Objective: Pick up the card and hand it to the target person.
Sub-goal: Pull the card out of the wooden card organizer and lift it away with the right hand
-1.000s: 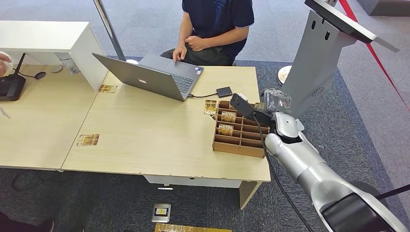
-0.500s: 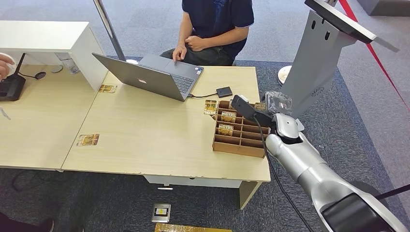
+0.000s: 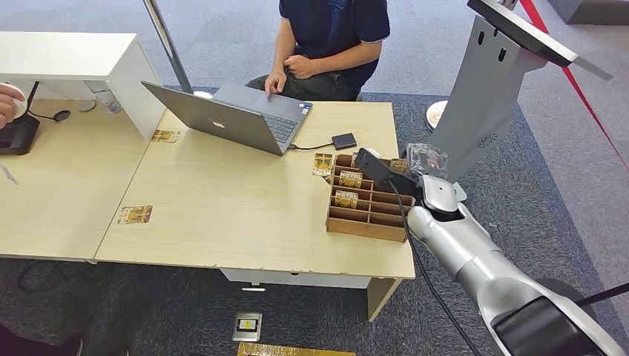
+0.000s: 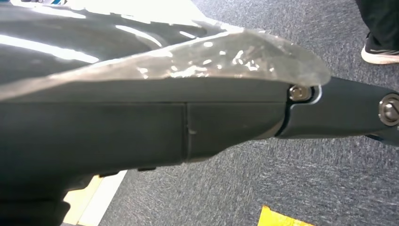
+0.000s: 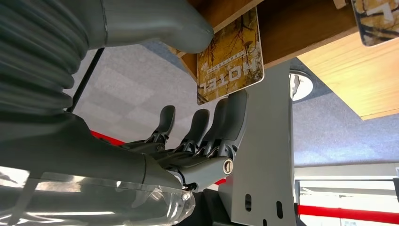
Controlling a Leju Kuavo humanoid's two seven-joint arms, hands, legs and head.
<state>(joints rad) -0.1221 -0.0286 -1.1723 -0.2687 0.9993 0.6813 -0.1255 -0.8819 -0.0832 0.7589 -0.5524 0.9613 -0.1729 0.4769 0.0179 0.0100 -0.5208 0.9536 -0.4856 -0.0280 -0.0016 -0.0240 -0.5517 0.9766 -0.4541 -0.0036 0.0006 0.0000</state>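
Gold card (image 5: pixel 230 59) (printed HOTEL) between right hand (image 5: pixel 197 127) fingers (image 5: pixel 233 120).

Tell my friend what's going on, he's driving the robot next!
Right hand: at the far right corner of the wooden box, thumb and one finger on either side of a hotel card; a firm hold can't be confirmed.
Left hand: the pictures can't settle its state.
More cards sit in the box, beside it and across the tables.
Done: reached the card.
Left: lift it, hand it to the person at the laptop.
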